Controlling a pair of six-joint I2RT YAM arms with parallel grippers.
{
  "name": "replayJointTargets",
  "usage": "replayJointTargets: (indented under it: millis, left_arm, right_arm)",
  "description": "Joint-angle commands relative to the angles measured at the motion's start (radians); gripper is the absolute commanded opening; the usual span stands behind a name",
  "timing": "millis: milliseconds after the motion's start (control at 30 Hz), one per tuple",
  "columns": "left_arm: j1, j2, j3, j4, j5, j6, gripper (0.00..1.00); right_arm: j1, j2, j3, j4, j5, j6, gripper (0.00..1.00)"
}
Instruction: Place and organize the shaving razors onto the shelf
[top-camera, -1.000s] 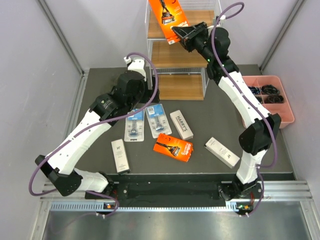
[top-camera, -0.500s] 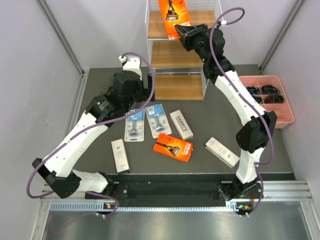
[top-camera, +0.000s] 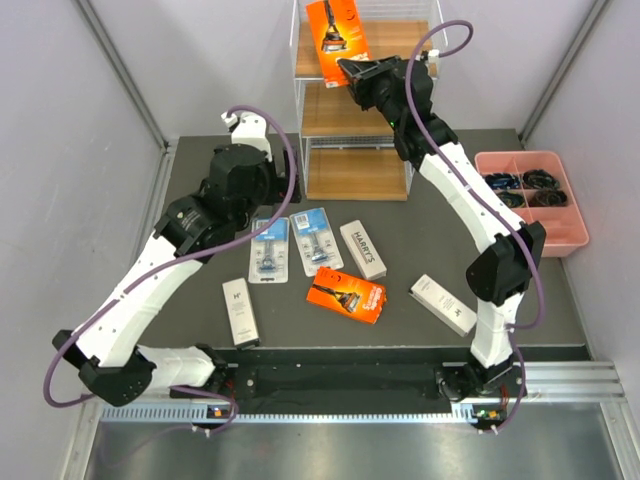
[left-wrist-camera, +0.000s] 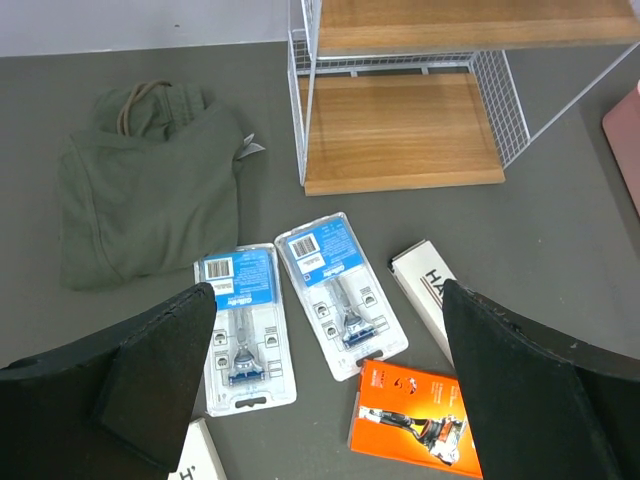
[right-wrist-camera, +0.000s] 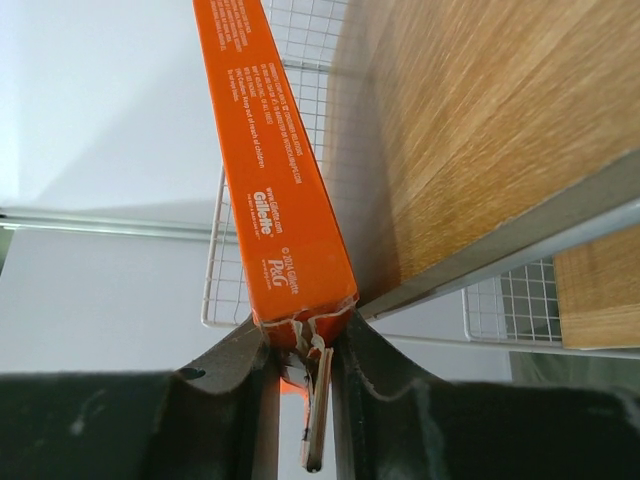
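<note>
Well, with my right gripper (right-wrist-camera: 300, 345) I was pinching the bottom end of an orange Gillette box (right-wrist-camera: 270, 180), jaws pressed narrow on its torn flap. I held it upright at the front edge of the top tier of the shelf (top-camera: 400, 40), at the top centre of the overhead view. I judged this the placing step: the next move called for carrying the box in over the wood, settling it steady and only then letting go, minding the white wire frame just beside it. My left gripper (left-wrist-camera: 328, 290) hung with jaws spread wide, holding nothing, above the two blue blister packs (left-wrist-camera: 245, 330). Near them on the dark table, mid-frame, lay a second orange box (top-camera: 345, 294), a white Harry's box (top-camera: 362, 249) and two more slim white boxes (top-camera: 239, 312), all waiting. A folded green cloth (left-wrist-camera: 140, 200) sat at the upper left of my left wrist view and a pink tray (top-camera: 575, 235) at the overhead's right edge, neither blocking the shelf
</note>
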Motion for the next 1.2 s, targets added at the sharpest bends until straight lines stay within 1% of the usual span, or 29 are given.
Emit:
replayJointTargets:
  millis: [0,100,233,300,400,433,500,533,800,1100,1167]
  left_arm:
    - [0.004,-0.045,0.007,-0.003,-0.013,-0.004,0.99]
    - [0.004,-0.051,0.001,-0.009,-0.011,-0.008,0.99]
    - [0.006,-0.063,-0.013,-0.009,-0.017,-0.010,0.99]
    - [0.004,-0.069,-0.019,-0.011,-0.017,-0.011,0.99]
    - [0.004,-0.072,-0.028,-0.014,-0.019,-0.011,0.99]
    - [0.006,-0.074,-0.028,-0.016,-0.020,-0.010,0.99]
    - [0.004,-0.075,-0.031,-0.019,-0.019,-0.011,0.99]
    - [0.004,-0.077,-0.033,-0.019,-0.019,-0.011,0.99]
    - [0.006,-0.083,-0.045,-0.029,-0.017,-0.015,0.99]
    - [0.004,-0.081,-0.057,-0.035,-0.013,-0.021,0.99]
    - [0.004,-0.081,-0.060,-0.037,-0.013,-0.021,0.99]
  right_arm:
    - [0.009,0.000,0.057,0.031,0.002,0.007,0.22]
    - [0.009,0.004,0.055,0.043,-0.018,0.008,0.30]
    - [0.011,0.010,0.064,0.054,-0.056,0.005,0.34]
    - [0.011,0.013,0.077,0.049,-0.076,-0.007,0.39]
    - [0.011,0.006,0.077,0.048,-0.102,-0.018,0.46]
    - [0.011,0.006,0.075,0.045,-0.108,-0.024,0.51]
    - [0.009,0.003,0.072,0.043,-0.111,-0.027,0.55]
    - [0.011,0.001,0.071,0.043,-0.137,-0.027,0.57]
    - [0.011,-0.023,0.037,0.041,-0.202,-0.024,0.56]
    - [0.011,-0.054,0.000,0.061,-0.235,-0.025,0.44]
    - [0.011,-0.057,-0.006,0.067,-0.243,-0.027,0.40]
